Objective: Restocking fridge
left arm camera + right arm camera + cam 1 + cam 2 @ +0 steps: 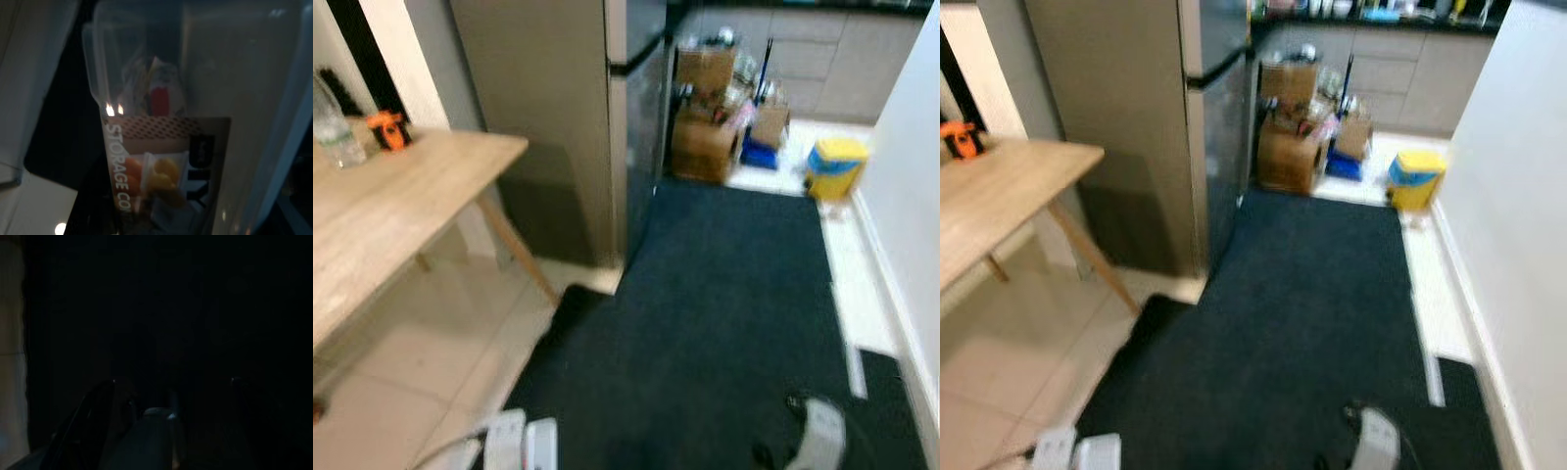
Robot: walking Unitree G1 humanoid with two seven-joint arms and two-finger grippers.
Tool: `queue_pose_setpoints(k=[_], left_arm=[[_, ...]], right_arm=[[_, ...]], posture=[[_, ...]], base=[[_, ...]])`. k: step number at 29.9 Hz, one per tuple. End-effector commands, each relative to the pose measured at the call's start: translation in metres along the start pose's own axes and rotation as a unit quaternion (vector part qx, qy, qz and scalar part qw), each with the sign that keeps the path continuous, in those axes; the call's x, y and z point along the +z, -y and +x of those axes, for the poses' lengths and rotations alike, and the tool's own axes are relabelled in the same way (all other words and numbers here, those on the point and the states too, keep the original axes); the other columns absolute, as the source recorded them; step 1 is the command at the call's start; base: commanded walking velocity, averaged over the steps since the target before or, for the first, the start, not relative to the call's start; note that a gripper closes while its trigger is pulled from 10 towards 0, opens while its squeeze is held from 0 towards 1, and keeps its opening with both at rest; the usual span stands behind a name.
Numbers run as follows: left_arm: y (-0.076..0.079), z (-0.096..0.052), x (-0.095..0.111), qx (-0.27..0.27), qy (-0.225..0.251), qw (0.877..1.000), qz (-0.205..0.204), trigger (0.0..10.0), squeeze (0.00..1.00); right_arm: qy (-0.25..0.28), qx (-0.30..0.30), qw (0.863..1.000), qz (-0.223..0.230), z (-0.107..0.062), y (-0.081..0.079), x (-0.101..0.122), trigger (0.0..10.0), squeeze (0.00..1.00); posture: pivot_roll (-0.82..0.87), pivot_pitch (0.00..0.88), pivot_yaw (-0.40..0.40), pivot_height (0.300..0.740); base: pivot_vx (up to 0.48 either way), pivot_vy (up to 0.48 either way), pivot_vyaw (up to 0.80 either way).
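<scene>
The tall grey fridge (558, 108) stands ahead and left of centre, with its dark door (646, 117) closed. In the left wrist view a clear plastic storage container (195, 122) with a printed label hangs close above the floor. My left gripper is shut on it, and the container hides the fingers. A pale shape (521, 443) at the bottom left of the eye view is that arm's gripper body. My right arm (818, 436) hangs low at the bottom right. In the dark right wrist view the right gripper (173, 379) stands open with nothing between its fingers.
A dark carpet (724, 313) runs past the fridge toward the kitchen. A wooden table (401, 206) on the left carries a water bottle (333, 122) and an orange item (388, 129). Cardboard boxes (705, 137) and a yellow bin (835, 166) stand at the back. A white wall (911, 147) closes the right.
</scene>
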State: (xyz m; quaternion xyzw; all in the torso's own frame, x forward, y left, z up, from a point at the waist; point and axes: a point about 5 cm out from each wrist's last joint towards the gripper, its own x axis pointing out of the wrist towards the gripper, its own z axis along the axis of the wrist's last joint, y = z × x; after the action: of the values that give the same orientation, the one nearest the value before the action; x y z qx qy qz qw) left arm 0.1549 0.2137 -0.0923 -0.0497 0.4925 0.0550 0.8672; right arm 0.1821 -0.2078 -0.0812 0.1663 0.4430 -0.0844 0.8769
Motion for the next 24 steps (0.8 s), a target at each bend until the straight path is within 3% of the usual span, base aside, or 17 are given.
queue_pose_setpoints(k=[1,17,24], left_arm=[[0.0,0.0006,0.0046,0.004,0.007,1.0,0.004,10.0,0.0],[0.0045,0.0017,0.0089,-0.006,0.014,1.0,0.002,10.0,0.0],[0.0053,0.0018,0.008,-0.009,0.008,1.0,0.021,10.0,0.0]], right_arm=[[-0.007,-0.005,1.0,-0.011,-0.001,0.0035,-0.0021,10.0,0.0],[-0.014,-0.001,1.0,-0.024,-0.0013,0.0029,-0.0054,10.0,0.0],[-0.014,-0.002,1.0,-0.023,-0.0013,0.0031,-0.0055,10.0,0.0]], posture=[[-0.06,0.0,0.011,0.74],[-0.06,0.0,0.014,0.74],[-0.06,0.0,0.016,0.74]], base=[[0.0,0.0,0.0],[0.0,0.0,0.0],[0.345,0.0,0.0]])
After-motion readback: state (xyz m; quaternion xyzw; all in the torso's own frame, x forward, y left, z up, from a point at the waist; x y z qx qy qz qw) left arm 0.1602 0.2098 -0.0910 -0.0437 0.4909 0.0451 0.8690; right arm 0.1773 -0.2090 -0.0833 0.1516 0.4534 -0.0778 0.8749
